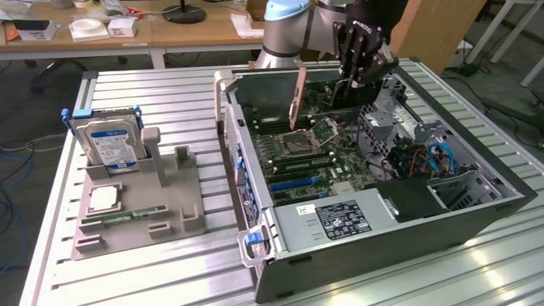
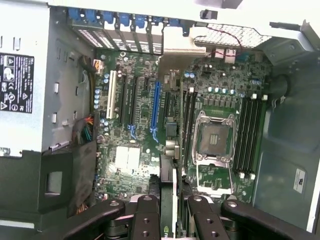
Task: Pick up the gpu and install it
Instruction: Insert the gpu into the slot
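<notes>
Bright, even room light falls from above in the exterior view, and shadows are soft. The ribbed metal table (image 1: 153,95) throws glare patches towards 5 o'clock, while the open computer case (image 1: 383,268) is dimmer inside, shaded under the arm. In the wrist view the case rim along 12 o'clock burns out white and the power supply (image 2: 25,80) at 9 o'clock looks washed pale. The motherboard (image 2: 135,130) is evenly lit; the gripper (image 2: 167,205), closed on the gpu (image 2: 168,225) at 6 o'clock, is dark
</notes>
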`<state>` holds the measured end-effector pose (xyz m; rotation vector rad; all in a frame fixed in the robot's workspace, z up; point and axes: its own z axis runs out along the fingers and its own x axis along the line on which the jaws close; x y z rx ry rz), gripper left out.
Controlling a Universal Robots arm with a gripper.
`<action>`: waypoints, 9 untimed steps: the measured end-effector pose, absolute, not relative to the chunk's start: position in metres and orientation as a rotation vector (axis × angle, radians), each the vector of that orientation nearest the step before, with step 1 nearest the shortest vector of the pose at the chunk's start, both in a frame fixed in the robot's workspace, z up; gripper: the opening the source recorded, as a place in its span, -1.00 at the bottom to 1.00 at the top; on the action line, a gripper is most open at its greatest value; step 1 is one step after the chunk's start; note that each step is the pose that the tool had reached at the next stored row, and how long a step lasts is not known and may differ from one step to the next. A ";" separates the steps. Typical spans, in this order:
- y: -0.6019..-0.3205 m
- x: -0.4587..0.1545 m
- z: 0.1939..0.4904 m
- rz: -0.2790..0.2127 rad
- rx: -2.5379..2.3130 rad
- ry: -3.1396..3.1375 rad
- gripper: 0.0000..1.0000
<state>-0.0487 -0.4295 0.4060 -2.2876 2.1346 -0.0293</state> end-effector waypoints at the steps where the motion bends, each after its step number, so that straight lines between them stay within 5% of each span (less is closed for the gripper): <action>1: -0.429 -0.049 0.406 -0.030 -2.277 2.146 -0.47; 9: -0.429 -0.049 0.406 -0.030 -2.255 2.170 -0.47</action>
